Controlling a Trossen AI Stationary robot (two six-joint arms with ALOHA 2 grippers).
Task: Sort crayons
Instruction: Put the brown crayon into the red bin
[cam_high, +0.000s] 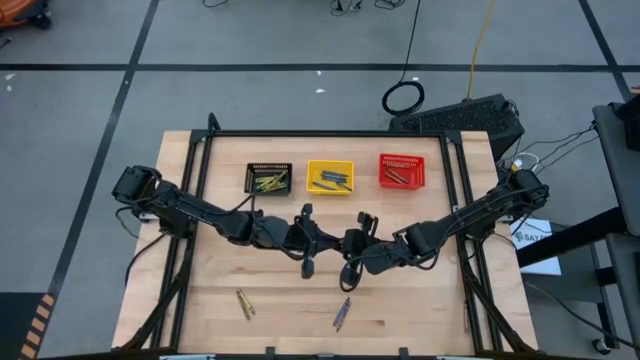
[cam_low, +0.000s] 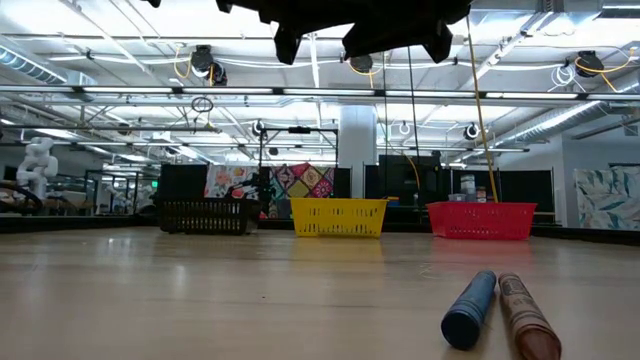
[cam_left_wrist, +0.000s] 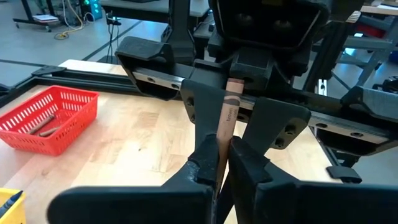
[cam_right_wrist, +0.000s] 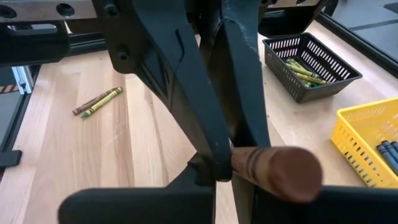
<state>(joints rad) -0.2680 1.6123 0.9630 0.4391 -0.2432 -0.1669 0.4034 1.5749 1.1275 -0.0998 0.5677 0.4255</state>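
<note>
Left end effector (cam_left_wrist: 222, 146) hangs above the middle of the table (cam_high: 420, 300), pinched narrow on a brownish-red crayon (cam_left_wrist: 231, 106) whose free end reaches up to the right end effector (cam_right_wrist: 233, 186) facing it; whether the right one has hold of the crayon I cannot tell. It looks like a handover, since the red basket (cam_high: 401, 171) lies at 1 o'clock on the right arm's side, with the yellow basket (cam_high: 330, 177) at 12 and the black basket (cam_high: 268, 179) at 11.

To do it well, the left should release only once the right has a firm, square grip on the free end – a crayon held by its tip may pivot or drop. Pull apart along the crayon's axis, not sideways.

Other loose crayons wait on the table – an olive-yellow and a brown one at 7 o'clock, a blue and a brownish-red one (cam_high: 341, 314) at 6.
</note>
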